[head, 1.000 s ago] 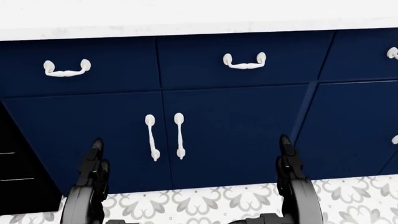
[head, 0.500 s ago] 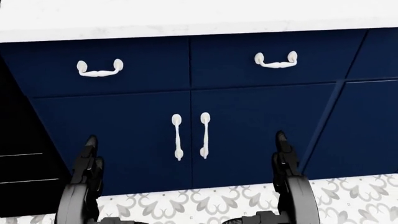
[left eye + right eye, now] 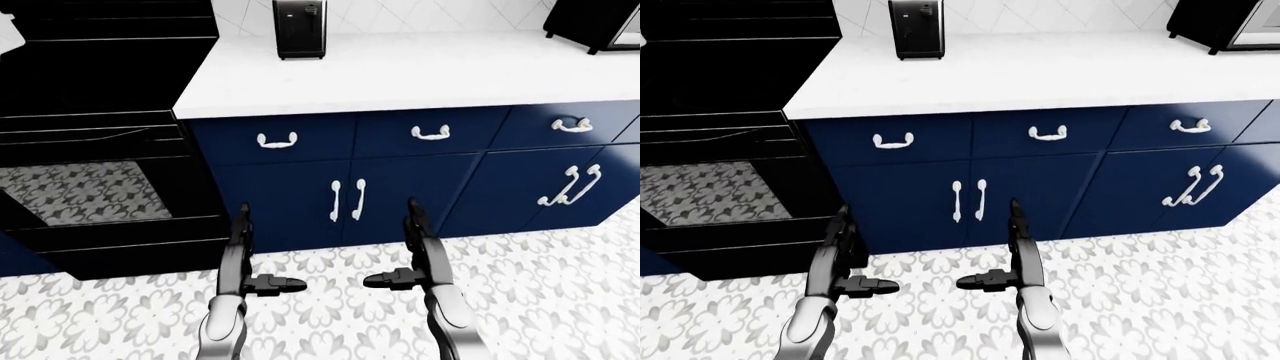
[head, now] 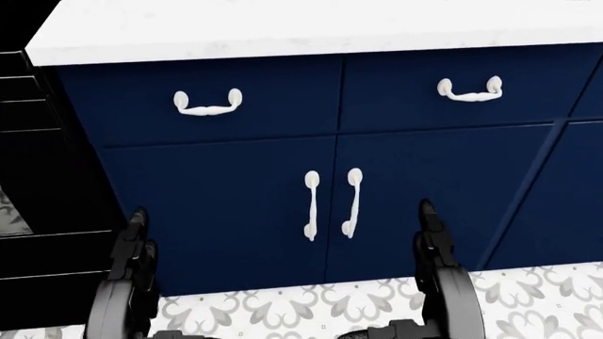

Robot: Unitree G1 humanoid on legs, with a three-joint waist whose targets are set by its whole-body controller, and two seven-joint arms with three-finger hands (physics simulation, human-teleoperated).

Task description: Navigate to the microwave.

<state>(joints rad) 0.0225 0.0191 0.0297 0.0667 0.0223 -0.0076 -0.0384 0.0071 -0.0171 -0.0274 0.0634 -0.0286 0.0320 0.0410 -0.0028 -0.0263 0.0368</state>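
At the far left of the left-eye view you faced a glossy black oven range [image 3: 90, 150], its glass door mirroring the patterned floor tiles [image 3: 560, 285]. Beside it ran the white stone countertop [image 3: 400, 71] over navy blue cabinets [image 3: 290, 202]. I counted three curved white drawer pulls [image 3: 277, 139] and two pairs of upright white door handles [image 3: 346, 200] in the eye views. One small black countertop appliance [image 3: 299, 28] stood near the wall.

Your left hand [image 3: 250, 281] and right hand [image 3: 415, 277] both hung empty and released, fingers straight out, thumbs turned inward, grasping nothing.

The black boxy microwave [image 3: 595, 22] sat at the top right corner, only partly in frame, on the same counter and well apart from you. By my judgement it was a rigid, heavy box needing no hold; you only had to walk leftward along the cabinets.
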